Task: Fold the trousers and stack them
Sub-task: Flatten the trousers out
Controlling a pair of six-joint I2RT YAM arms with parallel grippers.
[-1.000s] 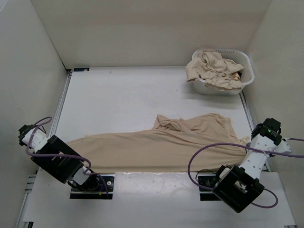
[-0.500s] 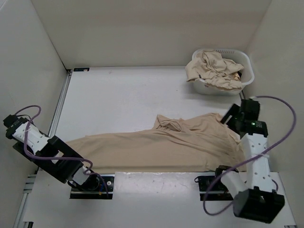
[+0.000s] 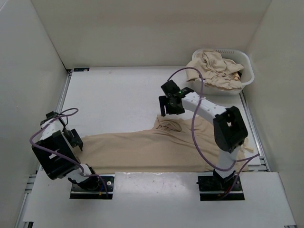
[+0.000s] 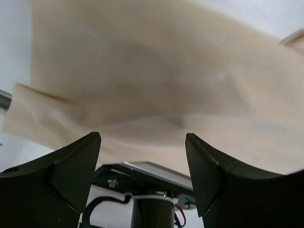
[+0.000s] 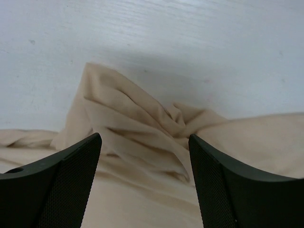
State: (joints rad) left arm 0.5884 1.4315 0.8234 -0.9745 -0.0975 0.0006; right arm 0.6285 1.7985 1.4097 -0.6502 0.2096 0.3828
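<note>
One pair of beige trousers lies spread across the near half of the table, legs running left, a bunched fold at its far edge. My left gripper hangs open at the left end of the leg, nothing between its fingers. My right gripper stands open just above the bunched fold, empty. More beige trousers are heaped in the white basket.
The white laundry basket stands at the far right corner of the table. White walls close in the left, back and right sides. My left arm's base mount shows below the cloth in the left wrist view.
Both grippers have opened. The right arm swung from the near right edge to the far fold; the left gripper moved in to the leg's left end.
</note>
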